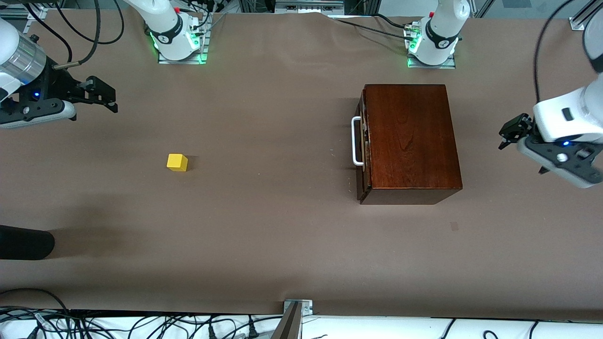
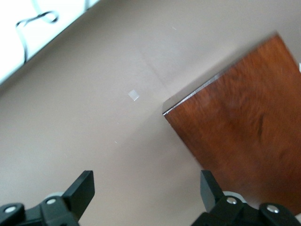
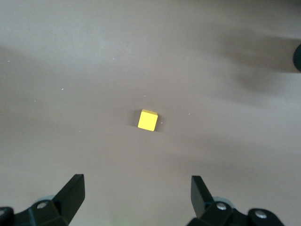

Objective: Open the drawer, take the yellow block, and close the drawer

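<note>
The dark mahogany cabinet [image 1: 410, 141] stands toward the left arm's end of the table. Its drawer [image 1: 363, 146] is shut, and the white loop handle [image 1: 356, 141] faces the right arm's end. The yellow block [image 1: 177, 162] lies on the bare table toward the right arm's end, well apart from the cabinet. It also shows in the right wrist view [image 3: 147, 120]. My right gripper [image 1: 109, 100] is open and empty above the table beside the block [image 3: 136, 188]. My left gripper [image 1: 508, 135] is open and empty beside the cabinet's back [image 2: 148, 188]. A cabinet corner [image 2: 244, 132] shows there.
A black rounded object [image 1: 23, 242] juts in at the table's edge at the right arm's end. A small pale patch [image 1: 453, 226] marks the table near the cabinet, nearer the front camera. A metal bracket [image 1: 297, 308] sits on the table's front edge.
</note>
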